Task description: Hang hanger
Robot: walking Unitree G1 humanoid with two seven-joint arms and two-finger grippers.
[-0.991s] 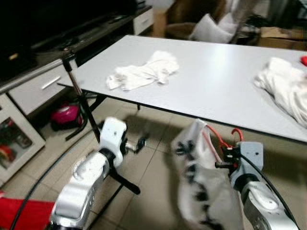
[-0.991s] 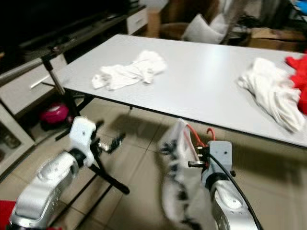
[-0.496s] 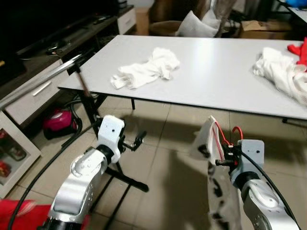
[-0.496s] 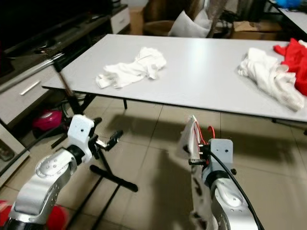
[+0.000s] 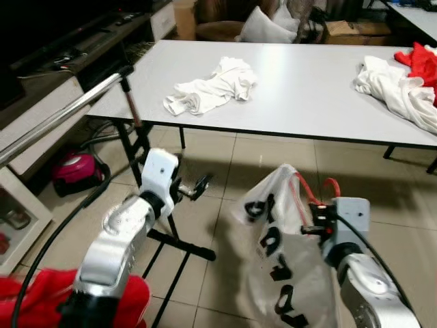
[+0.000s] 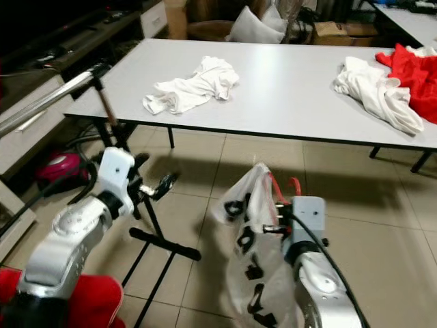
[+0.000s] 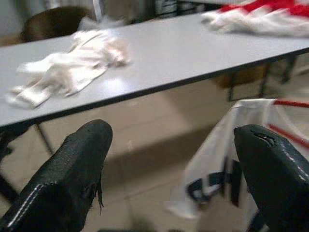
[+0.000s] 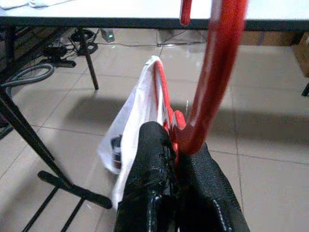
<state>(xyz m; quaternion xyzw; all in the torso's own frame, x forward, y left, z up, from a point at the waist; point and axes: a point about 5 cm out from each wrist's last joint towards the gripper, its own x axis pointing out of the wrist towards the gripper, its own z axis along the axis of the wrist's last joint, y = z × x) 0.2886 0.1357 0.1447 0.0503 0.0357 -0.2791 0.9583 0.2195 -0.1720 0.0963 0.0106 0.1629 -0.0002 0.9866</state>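
The red hanger [image 8: 212, 72] sits clamped at its neck between the right hand's [image 8: 176, 159] two black fingers, its hook curving up and away past the fingertips, and a white garment with black lettering [image 5: 276, 256] drapes from it below and beside the hand. Over the last second the whole view has swung: the tabletop [image 5: 307, 89] now lies further ahead, and the metal rail of the clothes rack [image 5: 65, 116] has come in closer on the left, so this reads as the robot turning and stepping toward the rack, not the things moving. The garment, which hung narrow and edge-on half a second ago, now spreads broad in front of the right hand, so the load is probably swinging as it is carried. Judging from this, the hanger is still in transit and its hook has yet to meet the rail.

The right arm is held low and forward, the hand pointing ahead with the hook just above it. The left hand [image 7: 169, 159] stays released, its fingers spread wide with nothing between them, raised somewhat higher than and well apart from the right hand, with the rack's upright post just beyond it. A crumpled white cloth [image 5: 212, 89] lies on the tabletop beyond the left hand, and a red cloth [image 5: 41, 301] shows beneath the left arm.
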